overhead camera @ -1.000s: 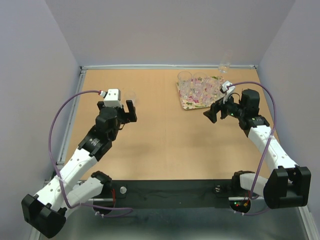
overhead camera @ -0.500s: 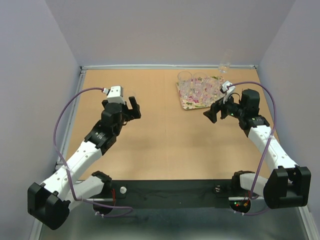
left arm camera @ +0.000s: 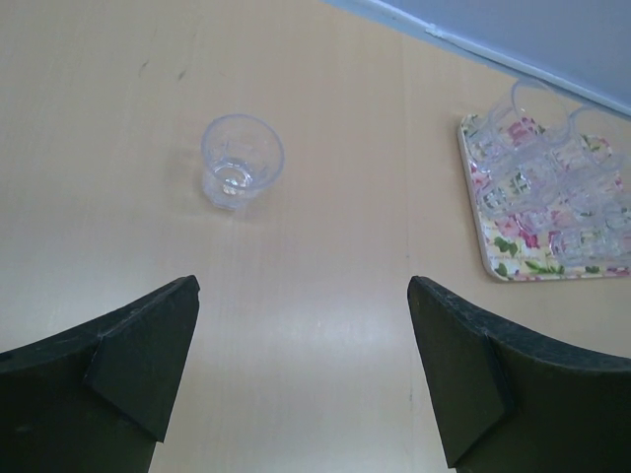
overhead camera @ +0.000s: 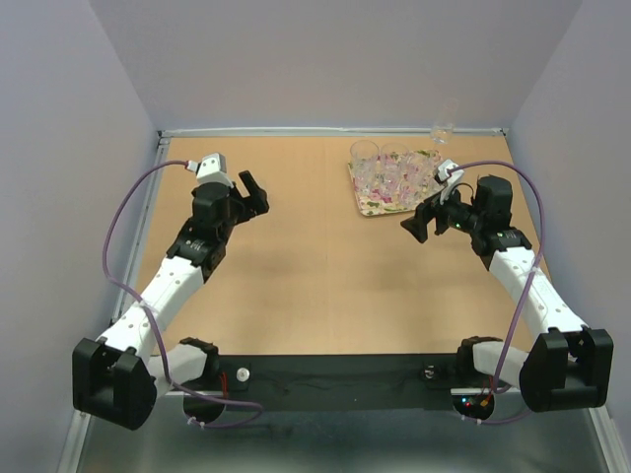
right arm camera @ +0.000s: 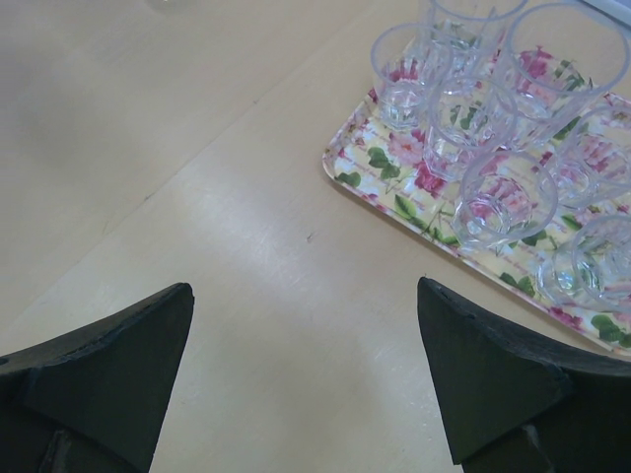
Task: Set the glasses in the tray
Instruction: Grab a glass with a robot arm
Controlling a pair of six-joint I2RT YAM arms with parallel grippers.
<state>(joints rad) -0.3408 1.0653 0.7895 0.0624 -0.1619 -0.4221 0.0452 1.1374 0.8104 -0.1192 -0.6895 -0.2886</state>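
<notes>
- Reaching farther out than a second ago, the left arm has stretched across the table (overhead camera: 325,286) and swung its left gripper (overhead camera: 248,194) toward the far left part of the board.
- Its fingers stand spread wide with nothing between them. In the left wrist view a lone glass (left arm camera: 243,161) stands upright on the bare wood ahead of the gap, still apart from both fingertips.
- That move reads as the approach to the next pick. The gripper now faces the glass but is not yet around it, so it probably has to go forward and down before closing.
- The right gripper (overhead camera: 422,219) has not shifted over the same second. It hangs just beside the near edge of the tray (overhead camera: 373,205), its fingers also spread and holding nothing.
- The glasses (right arm camera: 493,202) already on the tray stand upright and crowded together on the flowered surface.
- One more glass (overhead camera: 442,129) appears faintly by the back wall beyond the tray, so the task looks mostly done, with at least two glasses left off the tray.
</notes>
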